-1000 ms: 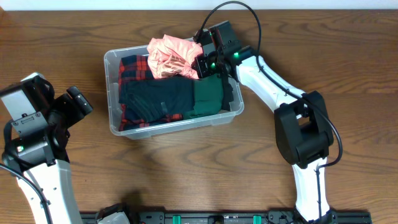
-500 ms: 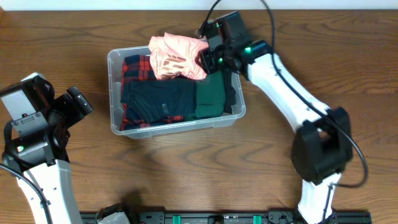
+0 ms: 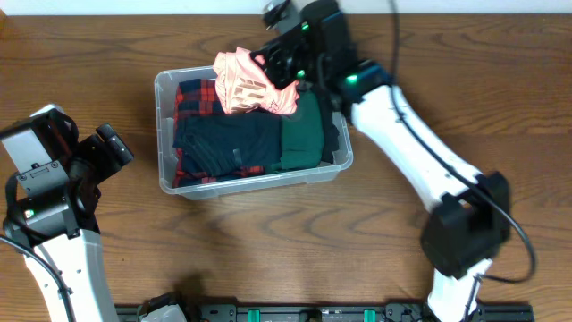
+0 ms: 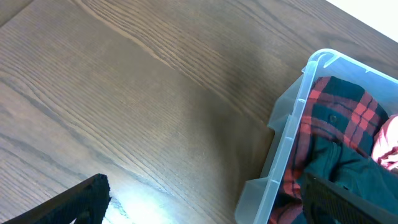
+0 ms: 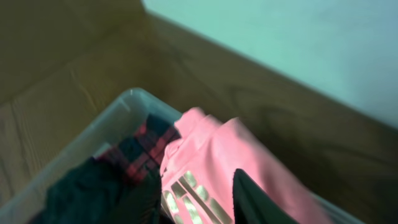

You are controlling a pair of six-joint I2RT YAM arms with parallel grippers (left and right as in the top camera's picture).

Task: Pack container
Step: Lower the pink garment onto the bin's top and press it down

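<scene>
Wood-grain tabletop (image 3: 107, 54) runs under everything. At the left, my left tool (image 3: 112, 148) hangs with its fingers spread wide, holding nothing, apart from the container (image 3: 164, 134), which sits mid-tabletop. Inside lie a red plaid shirt (image 3: 189, 94), a dark navy garment (image 3: 223, 143) and a green garment (image 3: 302, 139). A pink garment (image 3: 250, 80) is heaped on top at the far rim. My right tool (image 5: 196, 202) hovers above that pink cloth, not pinching it.

R pincer (image 3: 284, 70) not pinching pink cloth; container (image 4: 287, 146) fully within overhead view.
</scene>
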